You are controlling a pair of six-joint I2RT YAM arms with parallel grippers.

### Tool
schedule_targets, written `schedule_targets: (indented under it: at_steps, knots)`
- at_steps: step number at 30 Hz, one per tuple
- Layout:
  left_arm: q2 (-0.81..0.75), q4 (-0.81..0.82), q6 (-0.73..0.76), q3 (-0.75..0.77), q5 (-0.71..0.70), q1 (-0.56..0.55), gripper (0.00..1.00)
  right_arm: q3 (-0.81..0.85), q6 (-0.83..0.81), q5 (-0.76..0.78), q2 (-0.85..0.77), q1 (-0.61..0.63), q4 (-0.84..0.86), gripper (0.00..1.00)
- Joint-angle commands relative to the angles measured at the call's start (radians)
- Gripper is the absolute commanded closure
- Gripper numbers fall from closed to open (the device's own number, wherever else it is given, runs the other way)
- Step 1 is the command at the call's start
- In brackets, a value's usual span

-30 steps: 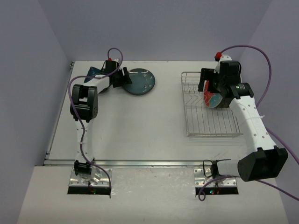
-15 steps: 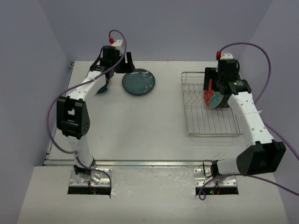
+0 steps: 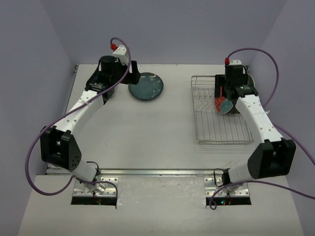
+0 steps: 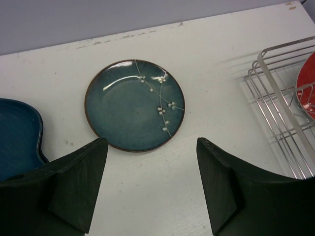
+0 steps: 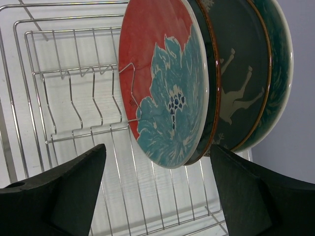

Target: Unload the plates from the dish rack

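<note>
Black and spread wide, with nothing between its jaws, my right pincer (image 5: 157, 152) hangs just in front of the plates standing on edge at the far right end of the dish rack (image 3: 206, 132). Nearest to it is the red-rimmed plate (image 5: 162, 88) with its teal flower, propped against a wire tine. Pressed close behind that is a dark plate (image 5: 236, 83) with pale markings, and behind that a green-teal plate (image 5: 278, 69). I cannot tell whether another hides among them. Across the table (image 4: 236, 49), my left pincer (image 4: 151, 162) is less wide but just as empty, poised high at the left edge of the blossom plate (image 4: 134, 104), which lies flat near the far edge; a blue dish (image 4: 17, 132) sits just beside it on the left. So I judge two plates are unloaded and the step in hand is fetching the next one with my right pincer. That calls for moving in so one jaw goes in front of the red face and the other slips into the thin gap behind it. Then I close on the rim alone and lift it straight up off the tine, so the neighbours do not topple.
</note>
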Motion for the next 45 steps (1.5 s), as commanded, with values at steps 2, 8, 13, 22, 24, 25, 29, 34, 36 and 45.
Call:
schedule_targets:
  at_steps: [2,8,13,22,24,25,29,34,36,45]
  knots:
    - [-0.027,0.037,0.009,0.001,-0.009,-0.005,0.29,0.010,-0.017,0.043,0.035,-0.008,0.079,0.15]
    - [-0.027,0.036,0.006,0.010,-0.007,-0.005,0.29,0.036,-0.036,0.070,0.092,-0.011,0.099,0.15]
    - [-0.022,0.036,0.006,0.011,-0.007,-0.005,0.28,0.044,-0.059,0.088,0.133,-0.014,0.119,0.15]
    - [-0.010,0.039,0.001,0.009,-0.002,-0.005,0.28,0.054,-0.068,0.043,0.205,-0.015,0.155,0.17]
    - [-0.008,0.041,-0.001,0.007,0.002,-0.005,0.28,0.054,-0.067,0.028,0.215,-0.015,0.163,0.18]
    - [-0.006,0.041,-0.004,0.005,0.005,-0.005,0.28,0.055,-0.065,0.011,0.226,-0.016,0.168,0.19]
    - [-0.003,0.042,-0.005,-0.002,0.017,-0.005,0.29,0.037,-0.073,-0.024,0.239,-0.024,0.209,0.27]
    - [-0.004,0.044,-0.001,-0.016,0.018,-0.005,0.29,0.017,-0.082,-0.040,0.228,-0.027,0.243,0.41]
    - [-0.001,0.044,0.001,-0.018,0.020,-0.005,0.28,0.006,-0.082,-0.047,0.212,-0.026,0.256,0.49]
    - [0.023,0.038,-0.014,-0.003,0.038,-0.005,0.28,-0.010,-0.129,-0.064,0.199,-0.026,0.284,0.97]
